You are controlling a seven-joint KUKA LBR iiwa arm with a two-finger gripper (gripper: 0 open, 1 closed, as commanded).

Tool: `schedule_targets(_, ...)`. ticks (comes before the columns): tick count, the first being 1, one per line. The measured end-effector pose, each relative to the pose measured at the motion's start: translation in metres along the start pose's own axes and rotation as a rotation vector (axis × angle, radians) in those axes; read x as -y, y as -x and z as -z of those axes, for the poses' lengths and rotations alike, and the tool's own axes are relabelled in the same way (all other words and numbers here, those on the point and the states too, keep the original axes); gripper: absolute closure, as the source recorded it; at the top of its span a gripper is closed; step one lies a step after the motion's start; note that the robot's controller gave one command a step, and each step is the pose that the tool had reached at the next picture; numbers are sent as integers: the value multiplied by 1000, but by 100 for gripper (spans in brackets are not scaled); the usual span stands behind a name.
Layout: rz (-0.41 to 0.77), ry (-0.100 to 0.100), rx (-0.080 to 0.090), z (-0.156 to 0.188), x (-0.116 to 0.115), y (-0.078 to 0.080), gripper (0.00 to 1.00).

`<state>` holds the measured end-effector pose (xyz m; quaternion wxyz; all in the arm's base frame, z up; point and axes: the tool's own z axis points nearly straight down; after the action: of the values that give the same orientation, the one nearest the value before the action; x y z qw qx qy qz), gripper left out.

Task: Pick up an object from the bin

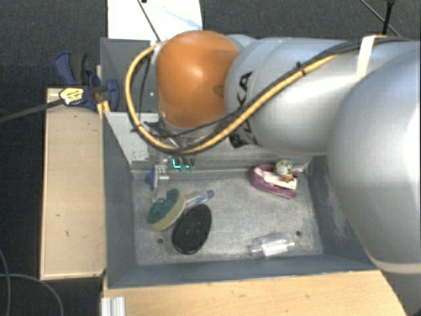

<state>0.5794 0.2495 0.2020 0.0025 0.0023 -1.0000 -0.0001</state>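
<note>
Orange and round, the cover (197, 78) on the arm's wrist sits on top of the pincer (180, 164) and hides most of it. Just a small dark bit of the pincer peeks out under the cover, with a little green-blue light on it. From this view nobody can tell if the pincer is released or clenched. It hangs over the far left part of the grey metal bin (122, 242), close to the back wall. A yellow cable (135, 91) loops around the cover and runs back along the big silver arm (316, 91), which comes in from the right.

Just left of the pincer is a small blue bit (158, 176); what it is cannot be told. A little nearer the front, on the left side of the bin floor, lies a round green pad (164, 209) with a pale rim. It is the closest whole thing to the pincer. A flat black oval (192, 229) lies right beside the pad, on its right. A thin clear stick (200, 197) with a blue tip rests just above the black oval.

Well apart, on the right by the back wall, sits a purple and white thing (275, 182) with a tiny pale lump on top. Near the front right lies a small clear plastic piece (271, 245).
</note>
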Motion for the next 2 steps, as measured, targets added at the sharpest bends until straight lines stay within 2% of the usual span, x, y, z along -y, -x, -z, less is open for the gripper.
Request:
schedule_targets(1, 185, 4, 12, -116, 63, -23, 0)
schedule_targets(2, 642, 3, 21, -127, 48, -73, 0)
